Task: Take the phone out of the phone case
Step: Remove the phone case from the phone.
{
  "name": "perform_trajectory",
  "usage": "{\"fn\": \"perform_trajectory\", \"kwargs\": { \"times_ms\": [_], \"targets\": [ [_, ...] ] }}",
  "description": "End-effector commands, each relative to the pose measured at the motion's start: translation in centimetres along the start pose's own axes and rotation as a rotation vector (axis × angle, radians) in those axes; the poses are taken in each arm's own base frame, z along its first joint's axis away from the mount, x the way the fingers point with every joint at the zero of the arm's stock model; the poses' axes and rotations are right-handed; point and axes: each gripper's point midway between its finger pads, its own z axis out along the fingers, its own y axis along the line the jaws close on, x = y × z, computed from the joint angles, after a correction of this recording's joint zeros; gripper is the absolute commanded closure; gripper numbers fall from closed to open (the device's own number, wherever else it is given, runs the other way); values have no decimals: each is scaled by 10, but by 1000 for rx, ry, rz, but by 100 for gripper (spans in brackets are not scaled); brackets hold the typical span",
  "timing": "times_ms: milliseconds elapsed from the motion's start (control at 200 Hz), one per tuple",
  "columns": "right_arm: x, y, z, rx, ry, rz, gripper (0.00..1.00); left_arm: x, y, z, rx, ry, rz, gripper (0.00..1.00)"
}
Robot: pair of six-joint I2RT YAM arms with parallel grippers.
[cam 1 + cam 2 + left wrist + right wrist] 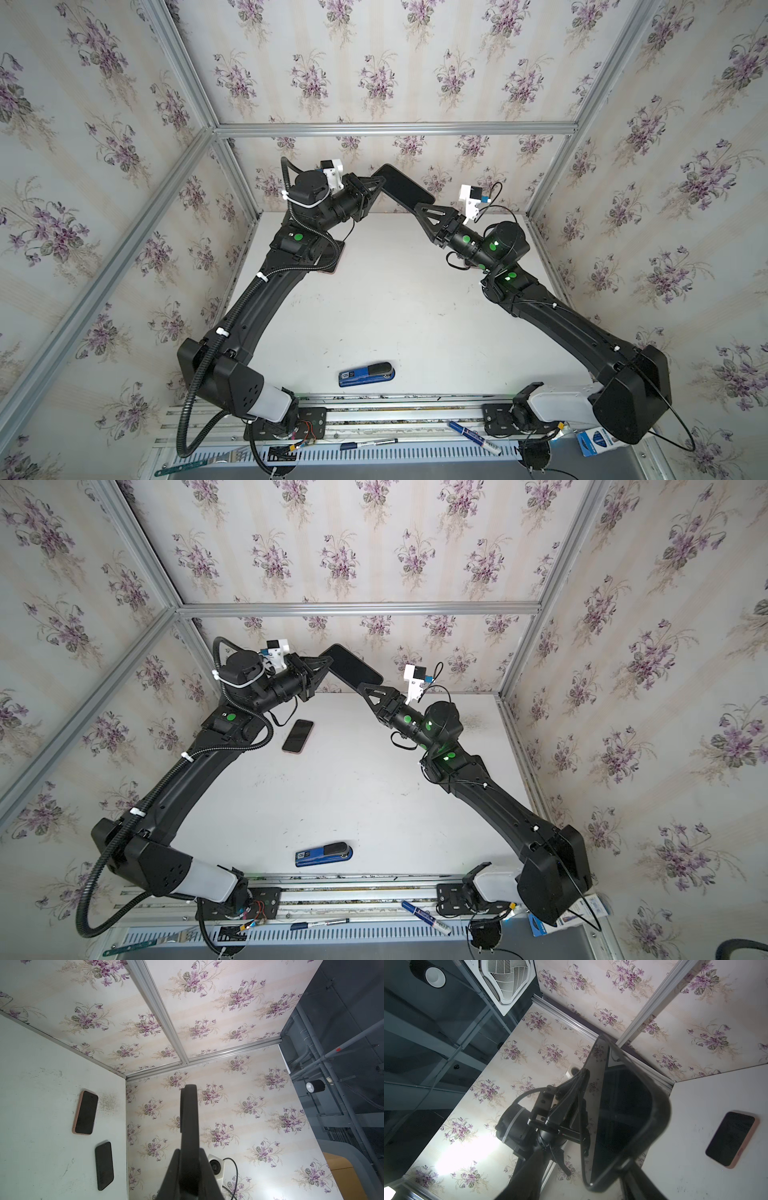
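left claw [379, 180] clamped on a raised black rectangular cased phone [401, 188]; right claw [420, 206] at its other end, about half open.

The left arm [249, 307] and right arm [552, 316] both reach forward and lean inward, so the two hands nearly meet high in the middle. The left wrist [311, 195] is turned so that the left hand [376, 183] points across toward the right arm, its fingers [172, 1172] pinched together. The right wrist [503, 245] angles up and inward, and the right hand [420, 206] sits slightly lower, tip aimed at the left hand. Its fingers stand about half open.
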Motion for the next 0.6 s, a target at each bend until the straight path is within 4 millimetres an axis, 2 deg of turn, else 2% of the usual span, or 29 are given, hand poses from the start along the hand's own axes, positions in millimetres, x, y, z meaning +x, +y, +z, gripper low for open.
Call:
{"fn": "perform_trajectory", "kwargs": {
  "times_ms": [0, 115, 445, 515, 595],
  "targets": [
    [-9, 21, 1, -74, -29, -20, 48, -7, -30, -6, 108, -33, 29, 100],
    [-7, 17, 1, -65, -27, -15, 57, -6, -29, -6, 109, -31, 28, 100],
    [-6, 11, 0, -57, -36, -10, 94, -5, -29, -5, 118, -28, 28, 100],
    [-6, 10, 1, -58, -36, -10, 100, -5, -28, -5, 117, -26, 26, 100],
    [-4, 7, 1, -64, -28, -11, 100, -4, -29, -5, 119, -21, 25, 100]
  ]
}}
